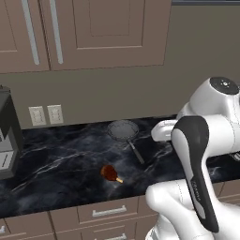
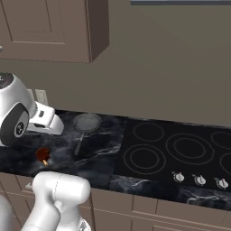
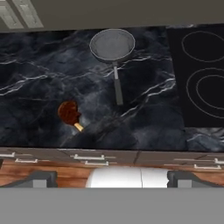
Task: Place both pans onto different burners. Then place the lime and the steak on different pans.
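Observation:
A silvery-grey pan (image 1: 123, 129) (image 2: 86, 122) (image 3: 112, 45) rests on the dark marble counter by the back wall, its long thin handle pointing toward the counter front. The reddish-brown steak (image 1: 109, 172) (image 2: 43, 154) (image 3: 69, 112), with a pale stub, lies nearer the front edge, left of the pan's handle. The burners (image 2: 144, 159) (image 3: 210, 89) are grey rings on the black cooktop to the right of the pan, all bare. My gripper (image 3: 113, 181) hangs open high above the counter's front edge, holding nothing. The lime is out of view.
A dark coffee machine (image 1: 7, 136) stands at the counter's far left. Wall outlets (image 1: 46, 115) sit behind the counter. Small silver knobs (image 2: 198, 179) line the cooktop's front. Drawers (image 3: 89, 156) run under the counter edge. Upper cabinets (image 1: 103, 33) hang overhead.

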